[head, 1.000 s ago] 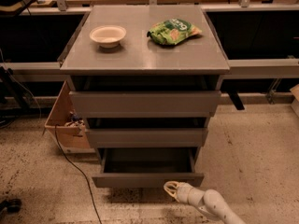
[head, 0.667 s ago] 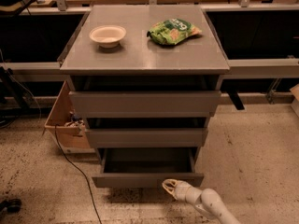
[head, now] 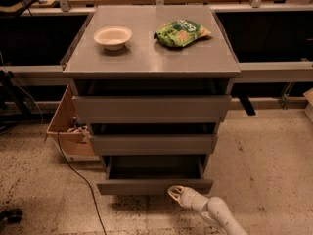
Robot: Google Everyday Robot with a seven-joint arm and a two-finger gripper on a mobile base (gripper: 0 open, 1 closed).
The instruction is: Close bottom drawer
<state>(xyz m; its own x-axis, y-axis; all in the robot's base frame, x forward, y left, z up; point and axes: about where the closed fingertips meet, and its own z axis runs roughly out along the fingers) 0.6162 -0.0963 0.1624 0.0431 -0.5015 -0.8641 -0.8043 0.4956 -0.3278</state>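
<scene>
The bottom drawer (head: 154,186) is the lowest of three grey drawers in the cabinet. It stands pulled out, showing a shallow grey box interior. Its narrow plain front faces me. My gripper (head: 173,192) is at the end of a white arm that comes in from the lower right. It sits low at the right part of the drawer's front, touching or almost touching it. The two drawers above also stick out a little.
A cream bowl (head: 113,36) and a green snack bag (head: 181,33) lie on the grey cabinet top (head: 151,58). A cardboard box (head: 68,129) stands left of the cabinet. A black cable (head: 80,180) runs across the speckled floor. Metal rails run behind.
My gripper has moved slightly left and closer to the bottom drawer's front. The drawer still stands out about as far as before.
</scene>
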